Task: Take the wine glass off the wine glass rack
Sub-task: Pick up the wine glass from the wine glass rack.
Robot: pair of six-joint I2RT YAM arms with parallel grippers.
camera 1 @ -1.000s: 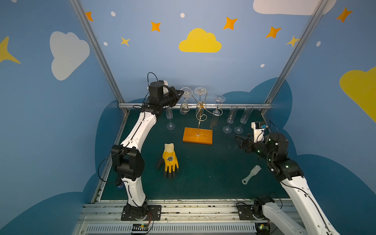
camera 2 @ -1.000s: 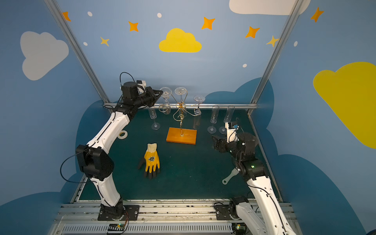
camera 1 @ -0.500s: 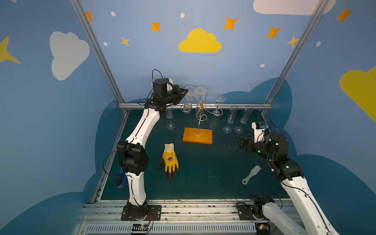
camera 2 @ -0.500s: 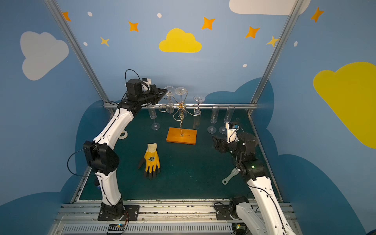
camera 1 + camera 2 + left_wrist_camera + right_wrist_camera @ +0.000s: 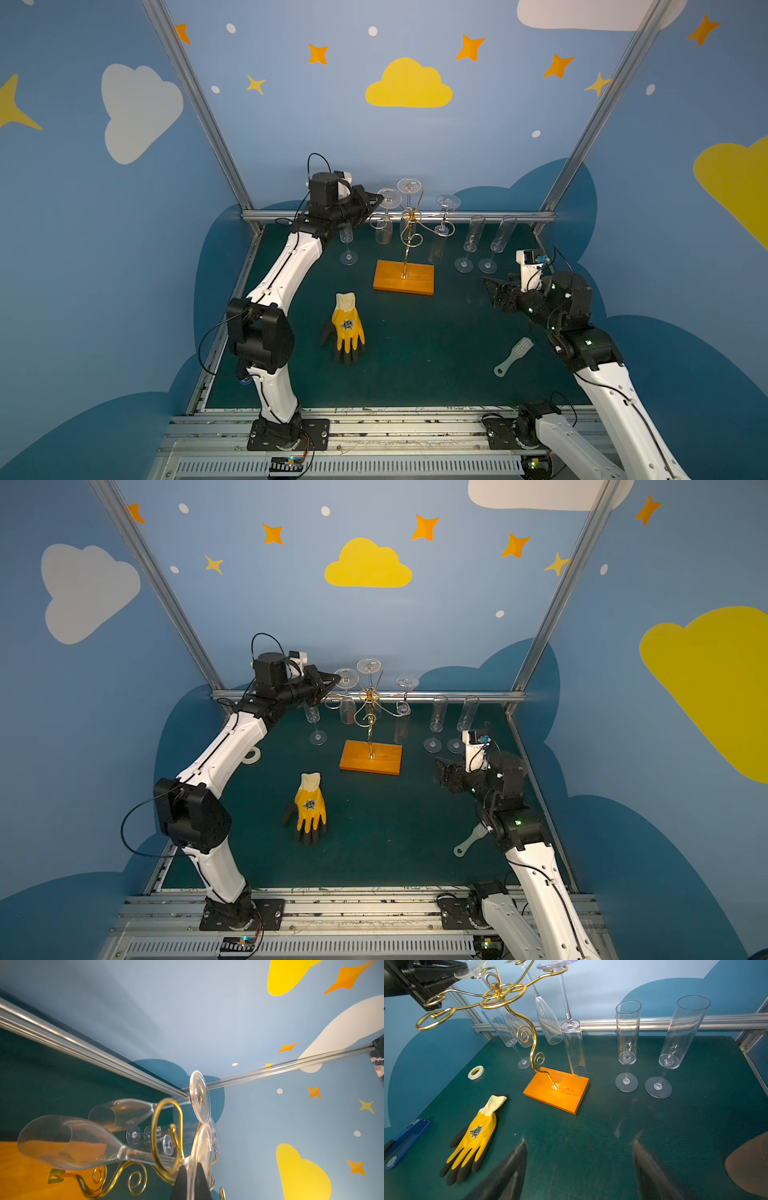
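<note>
**A:** What is being changed at the wine glass rack (image 5: 409,232)?

**B:** The left hand (image 5: 376,201) is being brought slightly closer to the rack's post than a second ago. It is pressed together, pinching the foot rim of the wine glass (image 5: 62,1140). The glass is still being carried upside down by the rack, its stem threaded through a gold spiral arm (image 5: 166,1136).

**A:** What is being implied for the task?

**B:** The grip is being kept, but the removal is judged not yet done, because the stem is being retained by that spiral.

**A:** What is being risked?

**B:** A neighbouring foot (image 5: 199,1095) is hanging just beside the pinched one, and a standing flute (image 5: 347,245) is waiting beneath the hand, beside the rack. Two more flutes (image 5: 469,245) are standing on the surface beyond the rack, near the right hand (image 5: 492,291), which is being held spread and empty. A glove (image 5: 348,328) is lying in front of the rack, well apart
</note>
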